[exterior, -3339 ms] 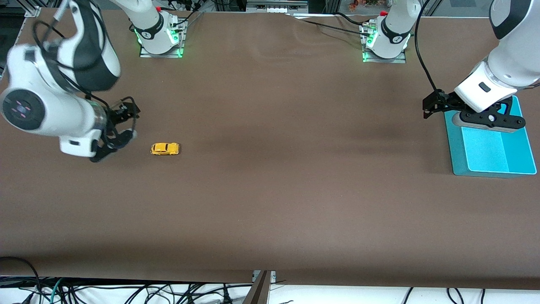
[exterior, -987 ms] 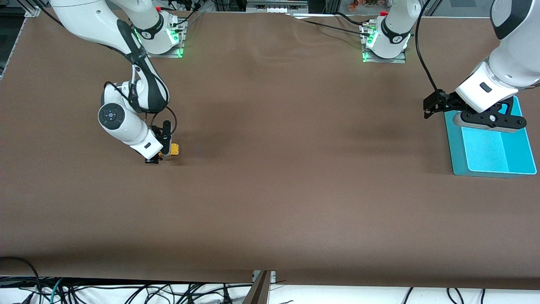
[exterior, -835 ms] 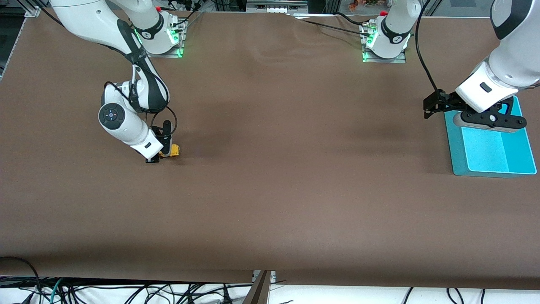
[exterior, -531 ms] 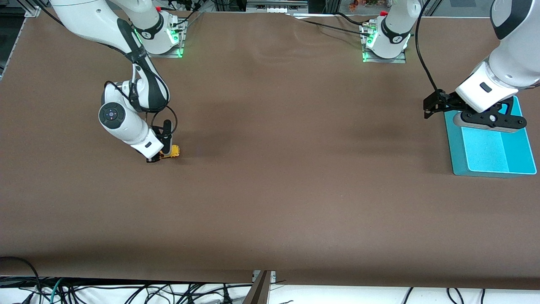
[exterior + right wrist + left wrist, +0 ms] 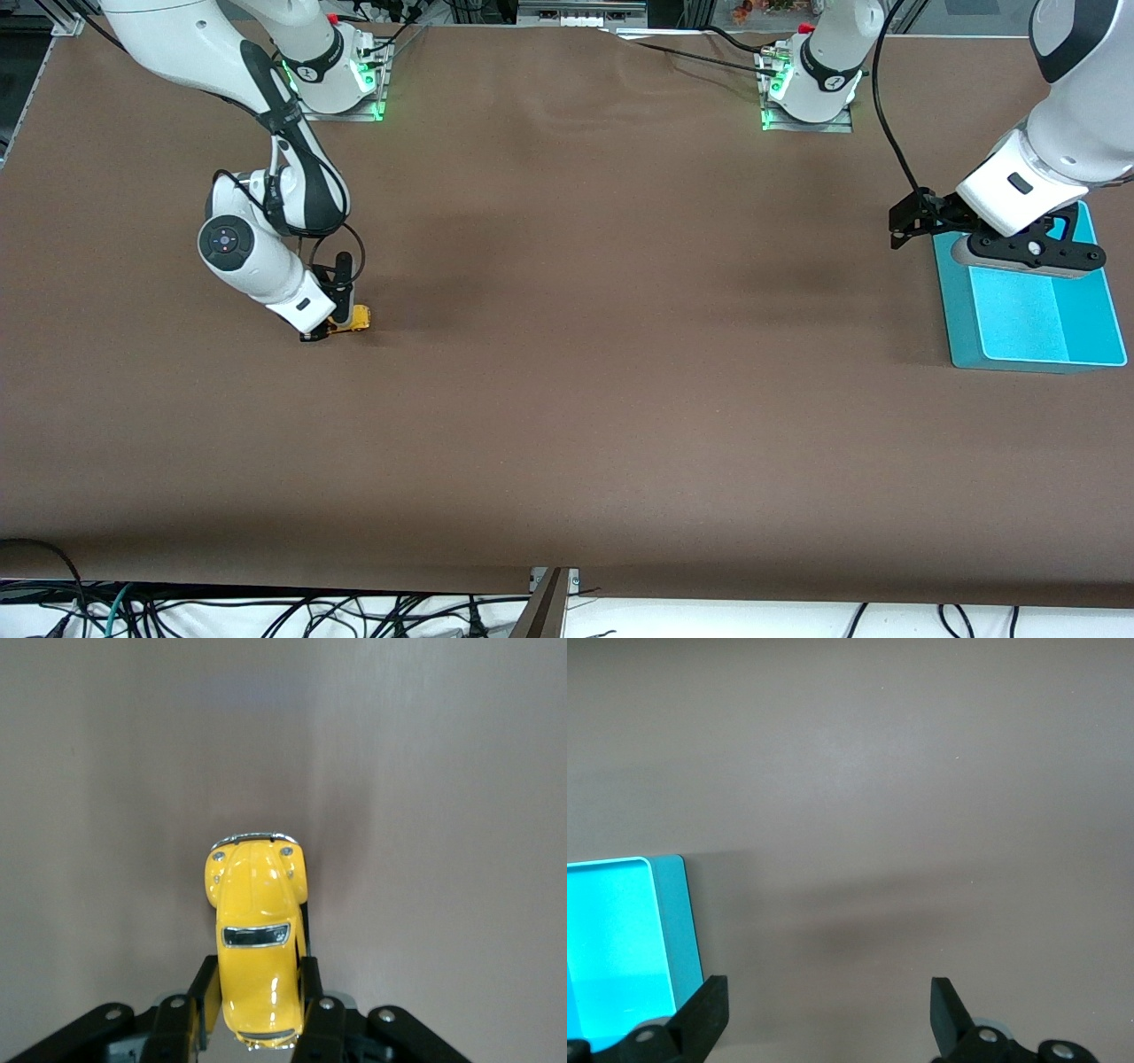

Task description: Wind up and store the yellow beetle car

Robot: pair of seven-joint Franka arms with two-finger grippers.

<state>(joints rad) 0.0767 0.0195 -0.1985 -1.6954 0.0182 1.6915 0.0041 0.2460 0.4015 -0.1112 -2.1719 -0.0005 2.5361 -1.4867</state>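
The yellow beetle car (image 5: 353,320) stands on the brown table toward the right arm's end. In the right wrist view the car (image 5: 257,930) sits between the two black fingers, which press on its sides. My right gripper (image 5: 326,324) is low at the table, shut on the car's rear half. My left gripper (image 5: 1028,252) waits over the teal tray (image 5: 1032,341) at the left arm's end. In the left wrist view its fingers (image 5: 704,1014) stand wide apart with nothing between them, and a corner of the tray (image 5: 629,948) shows.
The two arm bases (image 5: 332,80) (image 5: 811,89) stand at the table's edge farthest from the front camera. Cables (image 5: 266,611) hang below the table's near edge.
The right arm came from the table's end to the car and closed on it. In the last half second gripper and car shifted slightly toward the right arm's end. The left arm stayed still.
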